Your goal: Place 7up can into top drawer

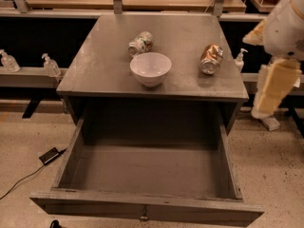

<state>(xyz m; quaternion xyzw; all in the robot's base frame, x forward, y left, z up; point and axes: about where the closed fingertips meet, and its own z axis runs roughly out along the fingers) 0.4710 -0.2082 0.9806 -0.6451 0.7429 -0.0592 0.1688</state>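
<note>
The 7up can (140,43) lies on its side on the grey cabinet top (95,75), just behind a white bowl. It is dented, whitish-silver with green and red marks. The top drawer (147,208) is pulled fully open below the cabinet top, its dark grey box is empty, and a small metal knob (143,217) sits on its front panel. My arm hangs at the right edge of the view, beside the cabinet. My gripper (267,114) is at its lower end, off to the right of the drawer and far from the can.
A white bowl (150,69) stands at the middle front of the cabinet top. An orange-gold can (211,59) lies to its right. Clear pump bottles (49,64) stand on a shelf at the left. A black adapter and cable (49,155) lie on the floor.
</note>
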